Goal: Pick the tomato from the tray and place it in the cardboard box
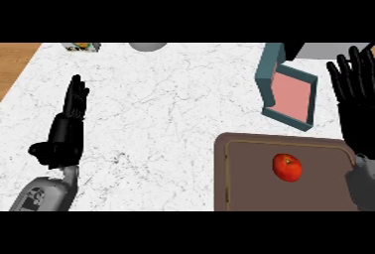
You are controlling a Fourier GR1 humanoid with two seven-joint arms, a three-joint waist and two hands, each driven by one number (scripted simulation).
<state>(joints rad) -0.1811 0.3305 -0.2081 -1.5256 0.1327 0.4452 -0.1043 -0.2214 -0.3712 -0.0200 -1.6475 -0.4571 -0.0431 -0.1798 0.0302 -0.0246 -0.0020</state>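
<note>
Tomato, round red (287, 167), on brown rectangular tray (242, 198); teal pink-lined box (293, 89) at 12 o'clock; both black hands, left (73, 106) and right (355, 94), fingers straight, holding nothing.

Two robot arms enter from the bottom edge. The left hand (73, 106) is matte black with slim, segmented fingers and a bulky black wrist block, joined to a smooth grey forearm (42, 194) bearing small dark markings. The right hand (356, 94) is likewise black, above a grey forearm section.
</note>
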